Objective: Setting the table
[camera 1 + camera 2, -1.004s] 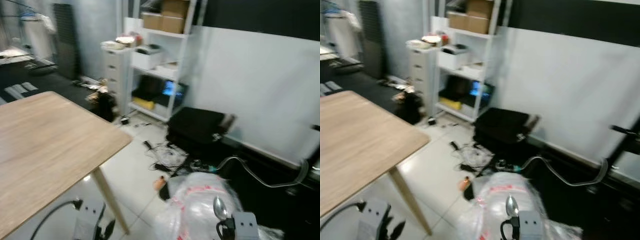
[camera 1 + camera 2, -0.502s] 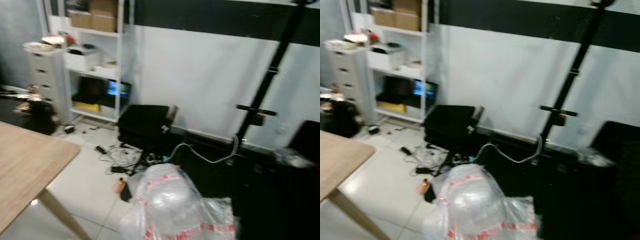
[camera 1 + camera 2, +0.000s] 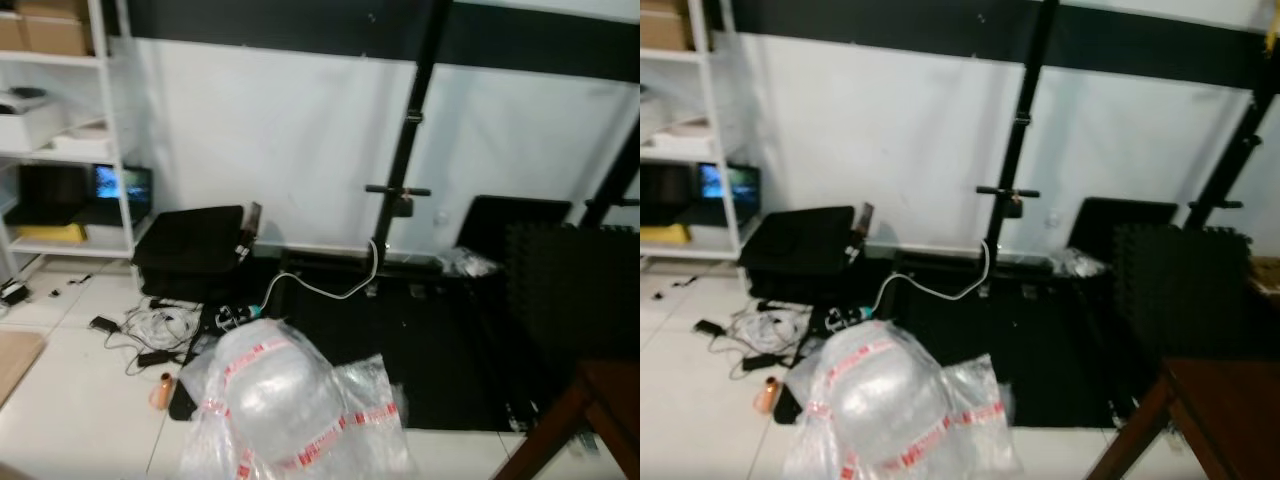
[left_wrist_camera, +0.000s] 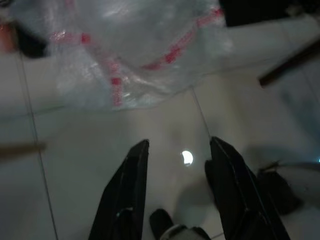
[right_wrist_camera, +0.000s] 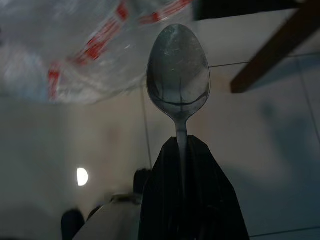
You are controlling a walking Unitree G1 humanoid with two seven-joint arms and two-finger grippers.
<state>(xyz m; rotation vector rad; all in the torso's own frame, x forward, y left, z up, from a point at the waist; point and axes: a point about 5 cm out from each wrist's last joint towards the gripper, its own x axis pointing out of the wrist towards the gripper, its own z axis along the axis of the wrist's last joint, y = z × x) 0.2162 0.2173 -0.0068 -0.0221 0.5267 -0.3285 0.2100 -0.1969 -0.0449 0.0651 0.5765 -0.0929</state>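
Left gripper (image 4: 175, 165): black fingers (image 4: 125, 190) spread wide apart, nothing between them, hanging over pale floor tiles (image 4: 90, 150) with a bright light spot in the gap; crinkled plastic ahead of the tips.
Spoon (image 5: 178, 75): upright, handle pinched between the pressed-together fingers of the right gripper (image 5: 187, 165); bowl standing well clear above the tips, hollow side toward the camera; most of the handle hidden inside the grip.
Shelf unit (image 3: 60, 130): far left against the wall, white, cut off by the frame edge; boxes on top, a small lit screen on a lower shelf.
Light wooden corner (image 3: 15, 360): at the left edge, barely in view.
Black case (image 3: 190, 255): on the floor by the shelf, with tangled cables (image 3: 150, 330) just beside it.
Plastic bundle (image 3: 280, 400): clear wrap with red-printed tape, low in the middle, lying partly on tile and partly against the black mat (image 3: 420, 350).
Stand (image 3: 415, 150): black upright pole before the white wall, a white cable (image 3: 330, 285) looping at its foot.
Dark wooden furniture (image 3: 590, 410): lower right, slanted leg, cut off by the frame; kind not clear.
Open room: bare tile at lower left, in front of the cables and left of the plastic bundle.
Blur: eye views soft; small items on the floor hard to name.
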